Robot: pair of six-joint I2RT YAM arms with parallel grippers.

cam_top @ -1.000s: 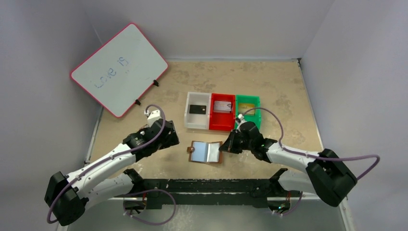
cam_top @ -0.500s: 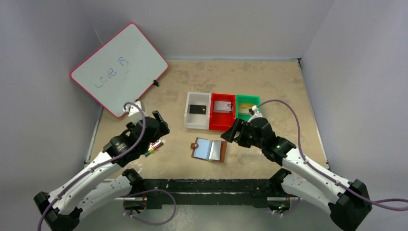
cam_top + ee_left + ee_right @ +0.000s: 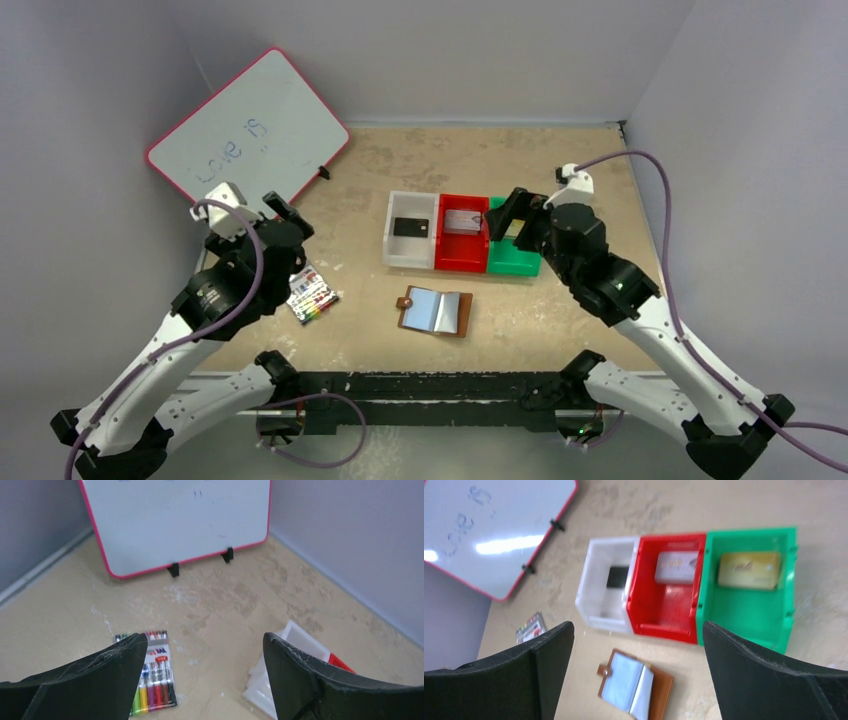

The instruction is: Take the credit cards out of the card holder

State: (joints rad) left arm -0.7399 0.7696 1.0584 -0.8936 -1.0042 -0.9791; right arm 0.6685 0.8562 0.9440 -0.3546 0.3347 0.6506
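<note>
The brown card holder point(image 3: 437, 312) lies open on the table, bluish clear sleeves up, and shows below my right gripper's fingers as card holder point(image 3: 636, 685). A black credit card point(image 3: 617, 576) lies in the white bin point(image 3: 591, 615). A silvery credit card point(image 3: 676, 566) is in the red bin point(image 3: 659, 625), and a gold one point(image 3: 749, 570) in the green bin point(image 3: 744, 620). My right gripper point(image 3: 505, 215) hangs open above the bins, holding nothing. My left gripper point(image 3: 285, 218) is open and empty, high at the left, far from the holder.
A white pack of coloured markers point(image 3: 310, 295) lies left of the card holder, under my left gripper point(image 3: 205, 639). A pink-rimmed whiteboard point(image 3: 250, 140) leans at the back left. Grey walls close in the table on three sides.
My right gripper has opened and risen from the card holder's right edge to above the bins. My left arm has drawn back to the left and upward, uncovering the marker pack.
</note>
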